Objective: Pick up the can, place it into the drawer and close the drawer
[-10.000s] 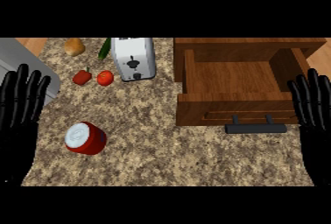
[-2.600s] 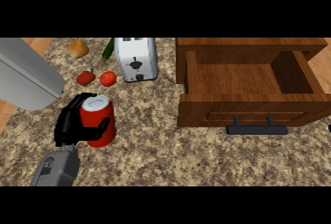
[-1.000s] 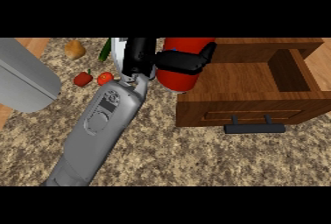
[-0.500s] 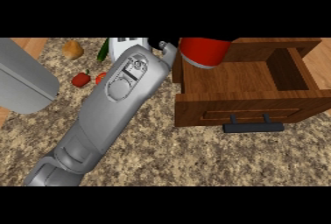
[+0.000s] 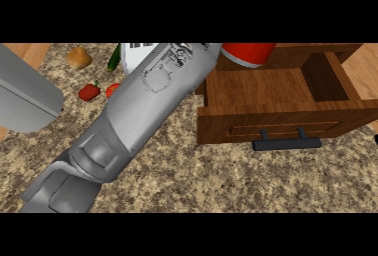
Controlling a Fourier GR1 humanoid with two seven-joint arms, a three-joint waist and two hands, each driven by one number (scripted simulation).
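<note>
Red can [image 5: 249, 54] at top edge above open wooden drawer [image 5: 277, 90], left forearm [image 5: 140, 115] across tabletop [image 5: 221, 175], robot hand grip state cannot tell

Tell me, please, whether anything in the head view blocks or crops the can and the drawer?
Head view: the grey left forearm runs diagonally up the frame, hiding much of the counter; the red can is cut off by the top edge; the open drawer shows except where the top edge crops its back, evenly lit, without glare.
</note>
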